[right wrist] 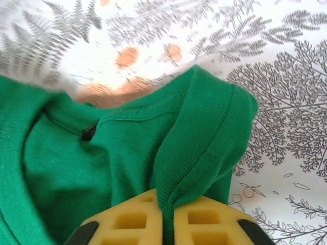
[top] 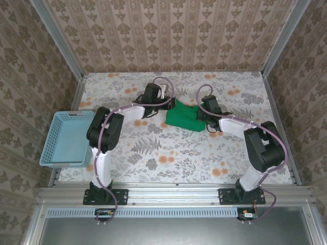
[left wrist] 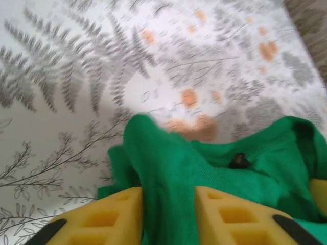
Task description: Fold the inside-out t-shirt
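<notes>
The inside-out t-shirt lies as a bunched bright green heap at mid-table, between both arms. My left gripper is at its left edge. In the left wrist view its yellow fingers stand apart, and a raised fold of the t-shirt runs loosely through the gap of the left gripper. My right gripper is at the heap's right side. In the right wrist view the right gripper is shut on the ribbed collar edge of the t-shirt. A small dark label shows inside the neckline.
A light-blue plastic basket sits at the left edge of the table. The floral tablecloth lies bare in front of the heap. Patterned walls with metal rails close in the back and both sides.
</notes>
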Robot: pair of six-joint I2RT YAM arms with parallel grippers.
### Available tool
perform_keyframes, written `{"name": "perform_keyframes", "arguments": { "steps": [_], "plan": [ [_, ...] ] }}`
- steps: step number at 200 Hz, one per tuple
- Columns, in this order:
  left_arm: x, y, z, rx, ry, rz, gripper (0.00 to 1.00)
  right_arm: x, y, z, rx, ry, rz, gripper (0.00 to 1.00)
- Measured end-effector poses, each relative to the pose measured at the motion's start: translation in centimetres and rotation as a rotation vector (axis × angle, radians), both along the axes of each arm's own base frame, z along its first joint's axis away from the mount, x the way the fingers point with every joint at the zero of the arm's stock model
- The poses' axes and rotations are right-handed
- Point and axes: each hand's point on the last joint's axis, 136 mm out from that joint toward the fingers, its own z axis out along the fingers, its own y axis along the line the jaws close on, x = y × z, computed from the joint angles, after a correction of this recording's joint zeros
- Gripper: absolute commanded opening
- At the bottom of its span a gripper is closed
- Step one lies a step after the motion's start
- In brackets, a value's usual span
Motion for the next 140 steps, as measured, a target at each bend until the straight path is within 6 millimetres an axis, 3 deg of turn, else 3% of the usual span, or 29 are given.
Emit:
{"name": "perform_keyframes", "arguments": {
  "steps": [22, 43, 103, 123, 140],
  "plan": [
    [-0.2, 0.7, -2.1, 0.052, 0.064, -0.002, 0.57, 0.1, -1.0, -0.7, -0.013, 0.041, -0.039, 0.41],
    [-0.6, 1.6, -1.8, 0.076, 0.084, 0.009, 0.62, 0.1, -1.9, 0.1, -0.016, 0.033, -0.061, 0.54],
    [-3.6, 5.7, 5.8, 0.102, -0.013, 0.106, 0.65, -1.0, -1.7, 4.4, 0.06, -0.03, -0.054, 0.57],
    [-5.2, 4.9, 5.7, 0.097, -0.015, 0.082, 0.64, -2.3, -1.0, 3.4, 0.122, -0.007, -0.04, 0.58],
    [-6.1, 3.7, 3.9, 0.101, 0.022, 0.051, 0.6, -3.5, -0.7, 1.6, 0.16, 0.036, -0.041, 0.59]
  ]
}}
